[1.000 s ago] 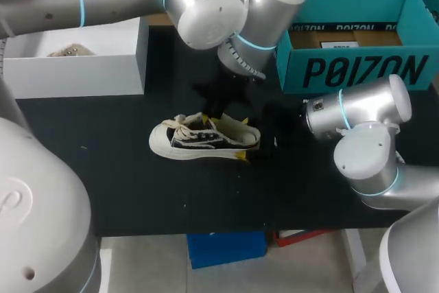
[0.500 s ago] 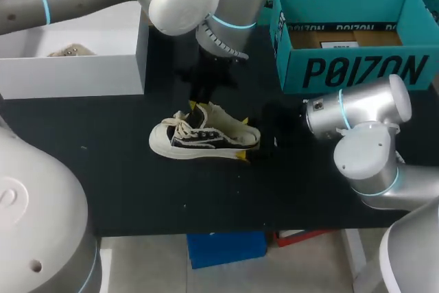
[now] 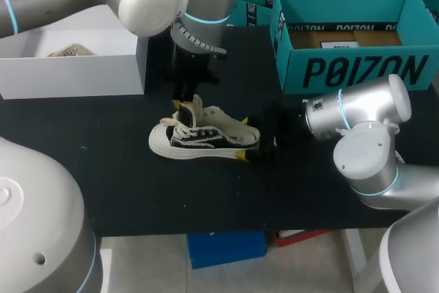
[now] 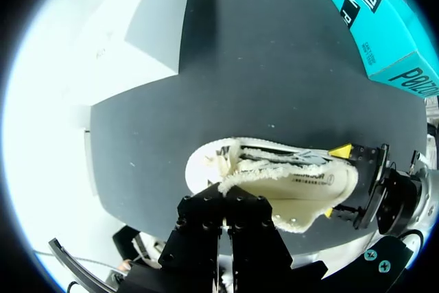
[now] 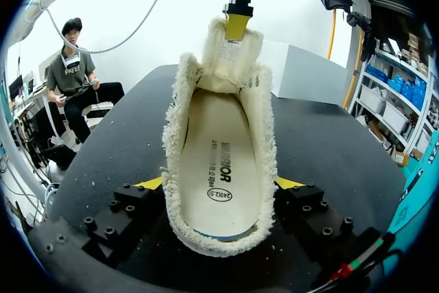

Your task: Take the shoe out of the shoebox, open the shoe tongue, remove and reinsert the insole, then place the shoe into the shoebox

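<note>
On the table point(image 3: 123, 183), my right gripper point(image 5: 219, 184) clamped the shoe point(image 3: 204, 136) at the heel; my left gripper point(image 3: 182, 106) pinched its tongue point(image 5: 230, 60).

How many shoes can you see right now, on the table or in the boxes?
1 for certain: the cream-and-black canvas sneaker on the black table, heel in the right gripper. A beige lump inside the white box might be another; cannot tell.
</note>
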